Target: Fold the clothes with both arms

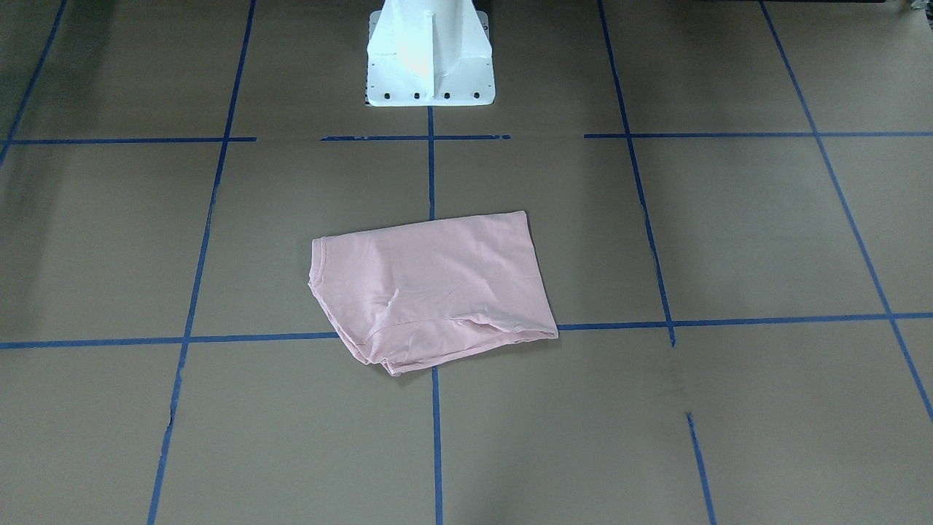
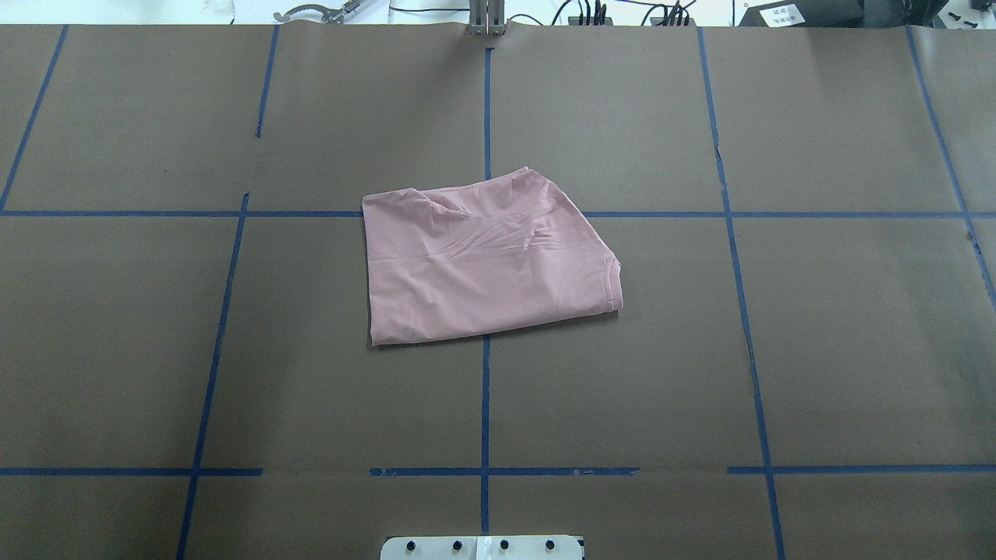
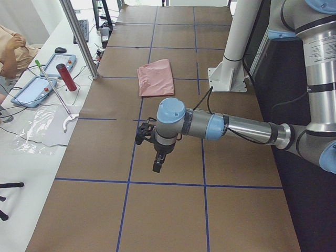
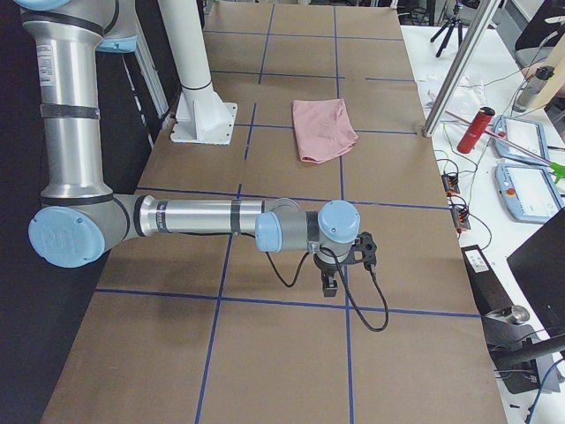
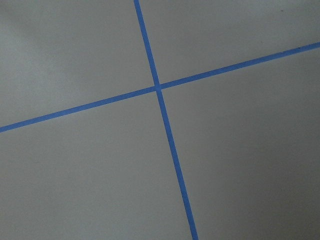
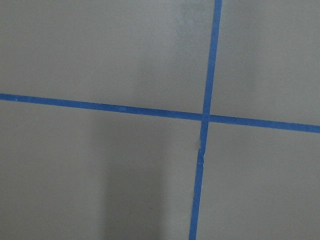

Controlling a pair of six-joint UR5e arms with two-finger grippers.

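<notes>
The pale pink T-shirt [image 1: 437,284] lies folded into a rough rectangle at the table's middle, plain side up, with no print showing. It also shows in the overhead view [image 2: 482,264] and in both side views [image 3: 156,77] [image 4: 323,130]. My left gripper [image 3: 157,163] hangs over bare table far from the shirt, toward the table's left end. My right gripper [image 4: 329,284] hangs likewise toward the right end. Both show only in the side views, so I cannot tell whether they are open or shut. Both wrist views show only brown table and crossing blue tape [image 5: 157,89] [image 6: 205,117].
The white pedestal base [image 1: 430,65] stands at the robot's edge of the table, behind the shirt. Blue tape lines [image 2: 485,389] grid the brown surface. A bench beyond the far edge holds tablets, a red bottle [image 3: 66,76] and cables; a metal post [image 3: 81,39] stands at that edge.
</notes>
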